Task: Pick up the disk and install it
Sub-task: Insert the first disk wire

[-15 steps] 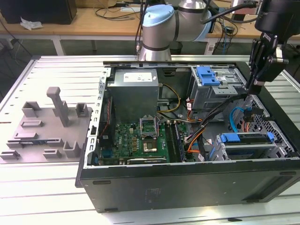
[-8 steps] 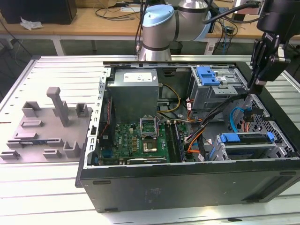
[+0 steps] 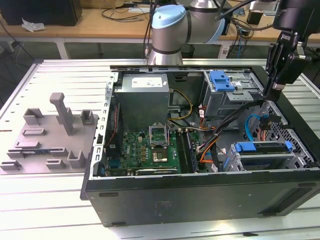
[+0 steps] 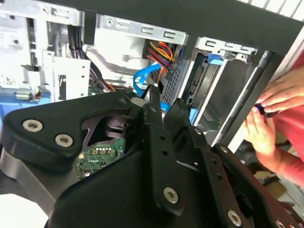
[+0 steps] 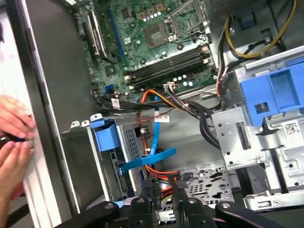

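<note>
The disk [image 3: 252, 147], known by its blue carrier bracket, sits in the drive cage [image 3: 302, 150] at the near corner of the computer case [image 3: 200, 192], on the exterior view's right. The claw [image 3: 274, 93] hangs above that side, further back, its jaws narrow with nothing between them. Reaching the disk well, I'd say, means coming down straight and staying off the blue data cable [image 3: 248, 127] and the orange wires [image 3: 207, 152]. The case also holds the motherboard [image 3: 150, 147] and the grey power supply [image 3: 142, 97]. A person's hands [image 5: 14, 137] are clear of its outer wall.
</note>
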You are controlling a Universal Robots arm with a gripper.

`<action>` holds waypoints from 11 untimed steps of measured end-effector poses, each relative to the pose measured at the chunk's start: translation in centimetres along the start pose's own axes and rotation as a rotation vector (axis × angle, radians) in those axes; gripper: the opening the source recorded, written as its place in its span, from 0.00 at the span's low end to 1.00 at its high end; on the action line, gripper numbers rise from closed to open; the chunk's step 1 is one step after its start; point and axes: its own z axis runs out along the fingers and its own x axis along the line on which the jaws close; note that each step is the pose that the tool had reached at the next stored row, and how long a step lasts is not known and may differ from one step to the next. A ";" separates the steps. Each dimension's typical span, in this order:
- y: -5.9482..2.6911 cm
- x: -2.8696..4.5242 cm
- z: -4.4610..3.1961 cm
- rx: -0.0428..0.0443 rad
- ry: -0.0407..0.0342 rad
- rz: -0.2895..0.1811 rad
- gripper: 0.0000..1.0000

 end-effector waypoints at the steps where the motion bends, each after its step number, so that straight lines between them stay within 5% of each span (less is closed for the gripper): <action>1: -0.21 -0.33 -0.03 -0.0012 0.0034 -0.001 0.31; 7: -0.37 -0.89 0.12 -0.0222 0.0371 -0.016 0.31; 11: -0.57 -1.07 0.37 -0.0287 0.0512 -0.034 0.31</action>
